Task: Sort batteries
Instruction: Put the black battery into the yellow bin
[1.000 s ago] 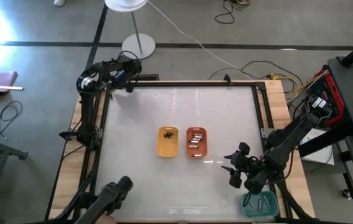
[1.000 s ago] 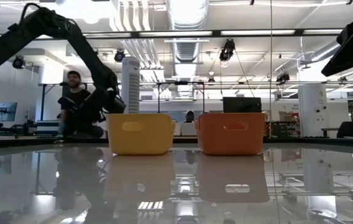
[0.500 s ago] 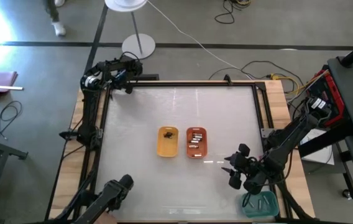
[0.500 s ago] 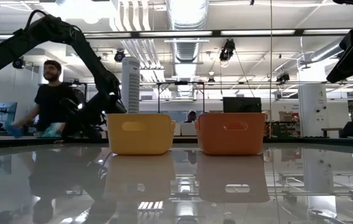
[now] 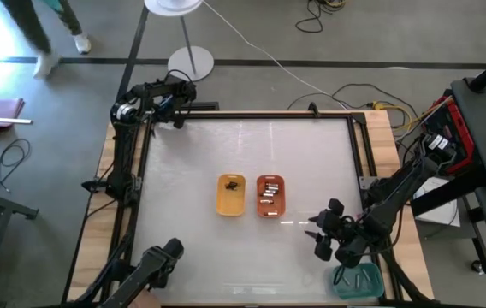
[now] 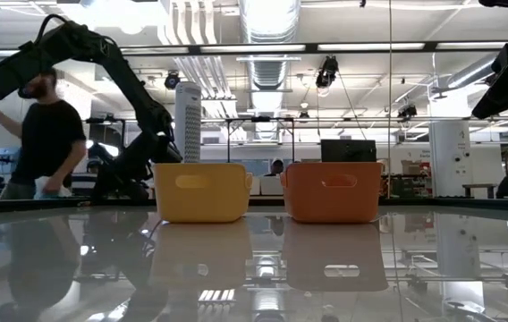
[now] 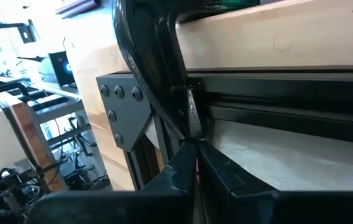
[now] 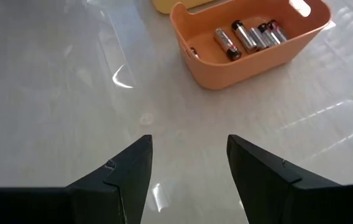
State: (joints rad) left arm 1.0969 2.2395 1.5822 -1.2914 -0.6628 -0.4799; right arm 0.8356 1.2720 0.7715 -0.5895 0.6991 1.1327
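Silvery batteries (image 8: 245,36) lie in the orange tray (image 5: 270,196). Dark batteries (image 5: 234,182) lie in the yellow tray (image 5: 231,195) beside it, at mid-table. More batteries (image 5: 359,277) rest in the teal tray (image 5: 358,281) at the near right corner. My right gripper (image 8: 189,146) hovers open over bare table between the orange and teal trays, with nothing between its fingers. My left gripper (image 7: 192,158) is shut and empty by the table's far left corner (image 5: 174,113).
The black frame rail (image 7: 276,99) runs along the table's edge beside my left gripper. A lamp stand (image 5: 190,60) and cables stand beyond the far edge. A person (image 6: 48,143) walks behind the table. Bare table lies left of and in front of the trays.
Both grippers have stayed almost where they were, and no tray or battery has moved. The person beyond the far edge has stepped about at the far left behind the table.
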